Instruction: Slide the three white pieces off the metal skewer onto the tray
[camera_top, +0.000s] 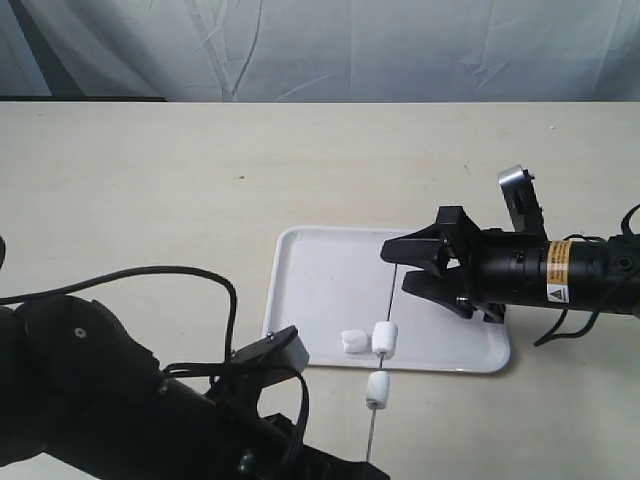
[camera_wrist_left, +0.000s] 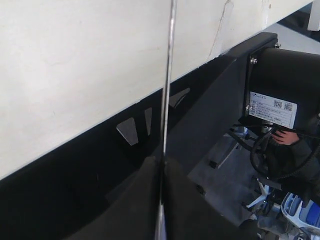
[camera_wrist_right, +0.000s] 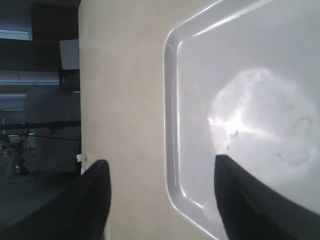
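The thin metal skewer runs from above the white tray down past its front rim. My left gripper is shut on its near end, seen in the left wrist view as dark fingers pinching the skewer. Two white pieces are threaded on it: one over the tray's front part, one beyond the rim above the table. A third white piece lies loose on the tray. My right gripper hangs open over the tray at the skewer's far tip, holding nothing.
The beige table spreads to the left and behind the tray. In the right wrist view the tray's rounded corner rim lies between my open fingers. The left arm's black bulk fills the front left corner.
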